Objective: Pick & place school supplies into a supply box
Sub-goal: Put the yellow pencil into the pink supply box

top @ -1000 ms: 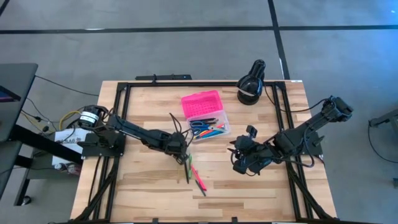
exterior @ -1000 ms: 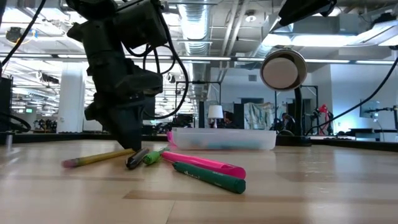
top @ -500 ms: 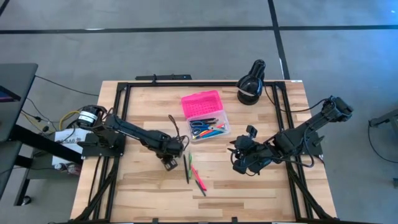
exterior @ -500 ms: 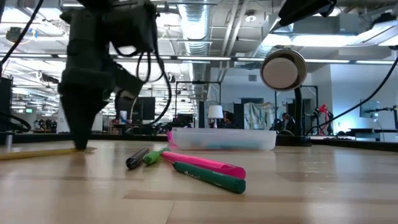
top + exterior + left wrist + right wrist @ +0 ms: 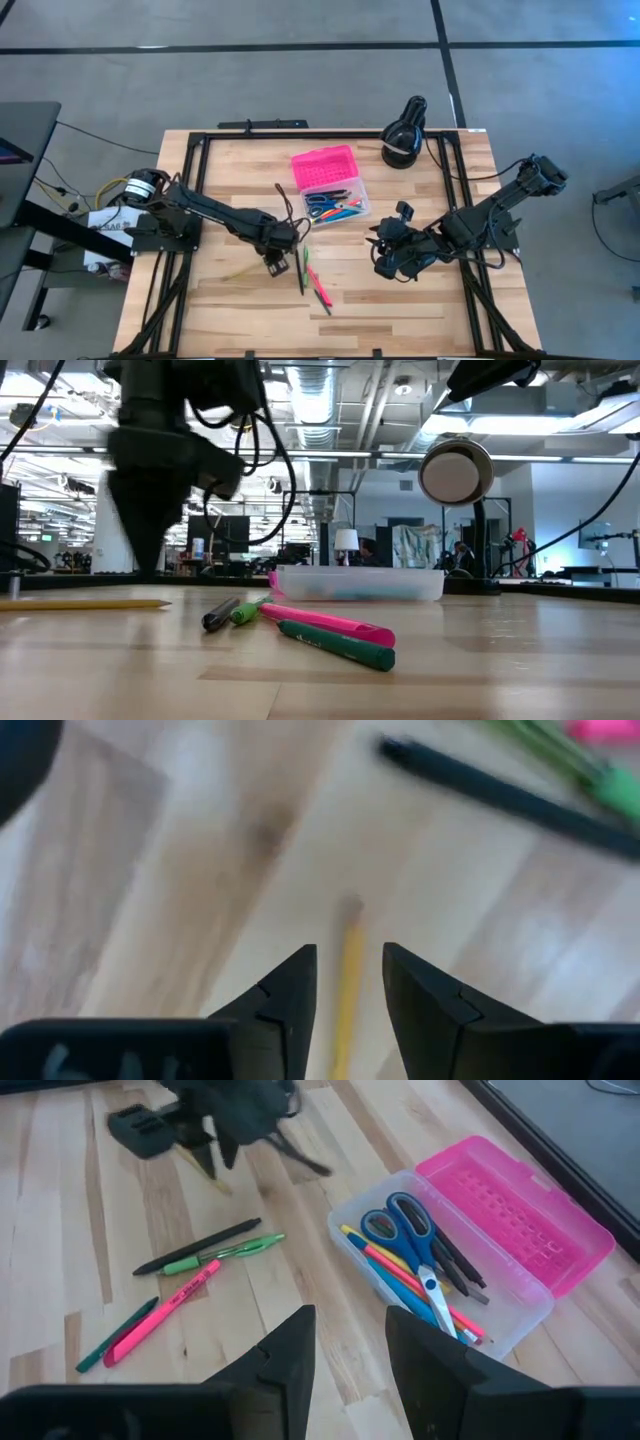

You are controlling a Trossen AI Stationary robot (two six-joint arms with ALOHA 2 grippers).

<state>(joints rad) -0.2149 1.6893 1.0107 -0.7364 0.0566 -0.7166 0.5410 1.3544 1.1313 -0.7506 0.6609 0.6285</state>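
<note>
Directly beneath the left gripper (image 5: 348, 982), whose narrowly parted fingers straddle it ungripped, the yellow pencil (image 5: 346, 982) lies along the 12-to-6 line; right gripper (image 5: 350, 1342), fingers apart, waits farther off

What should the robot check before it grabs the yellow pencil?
1. Left hand open: ok, a gap shows between its fingers.
2. Yellow pencil lined up between the fingers: ok in the left wrist view.
3. Pencil lying flat and free on the table: ok; the black pen, green pen, and pink marker lie apart from it.
4. Supply box open: ok, pink lid folded back, scissors and pens inside.
5. Room left in the box: cannot tell.
6. Right hand out of the way: ok, open and waiting to the box's right.
</note>
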